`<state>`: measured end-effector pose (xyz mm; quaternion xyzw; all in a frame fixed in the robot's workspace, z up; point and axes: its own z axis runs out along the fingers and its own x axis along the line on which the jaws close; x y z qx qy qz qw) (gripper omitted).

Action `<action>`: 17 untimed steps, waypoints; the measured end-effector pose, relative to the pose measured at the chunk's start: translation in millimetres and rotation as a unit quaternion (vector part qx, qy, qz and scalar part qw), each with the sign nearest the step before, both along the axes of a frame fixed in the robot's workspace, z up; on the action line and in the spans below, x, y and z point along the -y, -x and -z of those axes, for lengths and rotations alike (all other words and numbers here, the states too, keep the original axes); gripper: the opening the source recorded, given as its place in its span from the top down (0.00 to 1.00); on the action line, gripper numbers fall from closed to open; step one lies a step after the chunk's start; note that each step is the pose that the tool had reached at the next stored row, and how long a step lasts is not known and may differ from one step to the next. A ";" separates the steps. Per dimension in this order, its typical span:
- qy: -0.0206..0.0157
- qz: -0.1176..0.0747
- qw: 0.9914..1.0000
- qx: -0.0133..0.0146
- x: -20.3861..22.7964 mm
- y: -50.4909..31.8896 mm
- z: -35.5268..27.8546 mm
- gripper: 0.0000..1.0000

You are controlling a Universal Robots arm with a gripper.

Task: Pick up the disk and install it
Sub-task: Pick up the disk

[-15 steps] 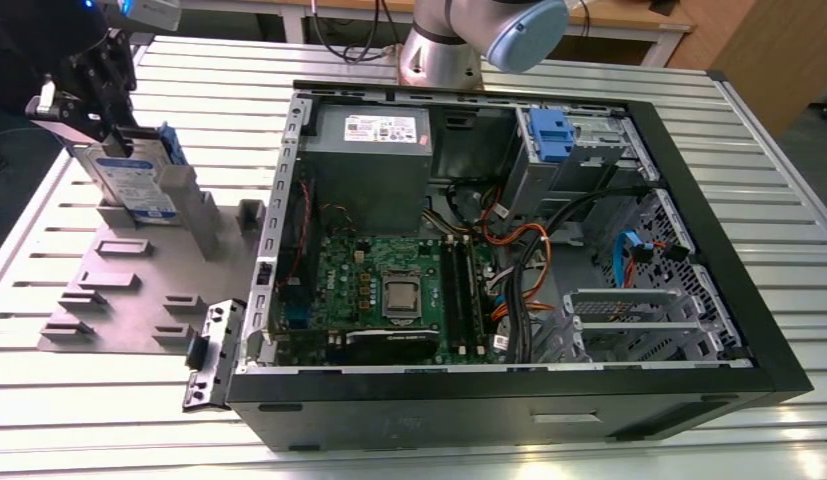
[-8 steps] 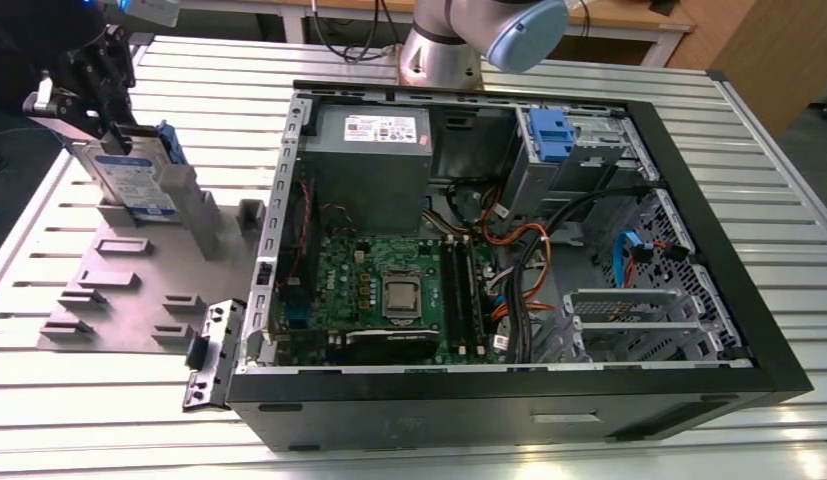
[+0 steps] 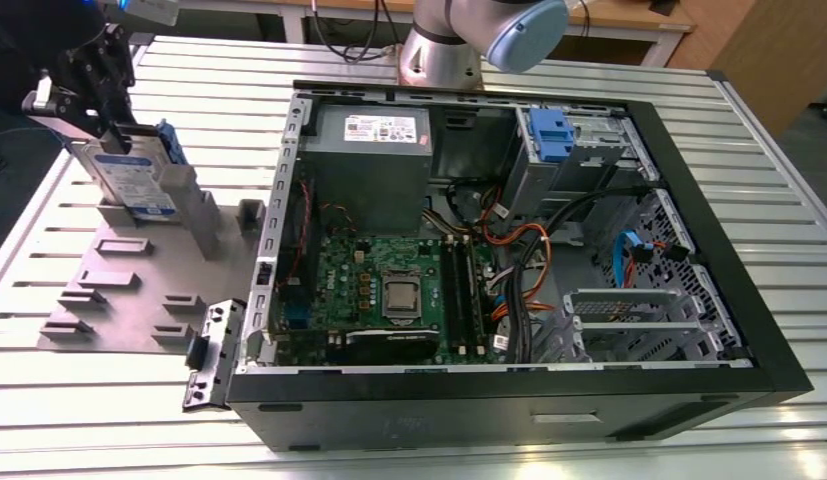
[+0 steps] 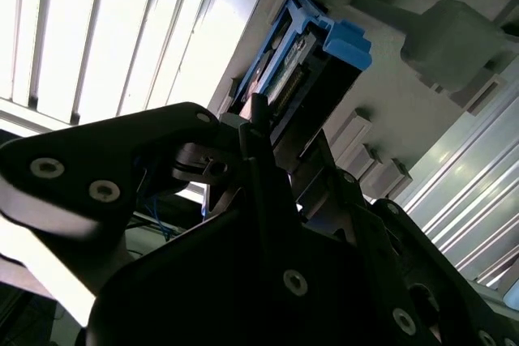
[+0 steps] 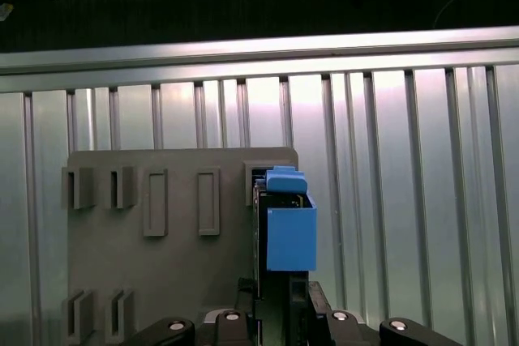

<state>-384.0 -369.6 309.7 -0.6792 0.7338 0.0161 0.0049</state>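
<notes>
Holds gripper (image 5: 284,297) astride the disk (image 5: 290,237), upright in its grey fixture (image 5: 162,273) beside the open computer case (image 3: 520,385); now clamped, with lift and installation both pending.

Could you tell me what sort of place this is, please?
Probably a robotics lab bench: an open computer case on a slatted metal table, a robot arm, and a grey fixture plate holding the disk.
</notes>
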 end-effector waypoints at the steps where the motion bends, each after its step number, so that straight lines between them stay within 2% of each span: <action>1: 0.000 0.000 1.000 0.000 0.0 0.0 -0.1 0.65; 4: 0.000 0.000 1.000 0.000 0.0 0.0 -0.5 0.65; 7: 0.000 0.000 1.000 0.000 0.0 0.0 -3.8 0.65; 17: 0.000 0.000 1.000 0.000 0.0 0.0 -26.8 0.65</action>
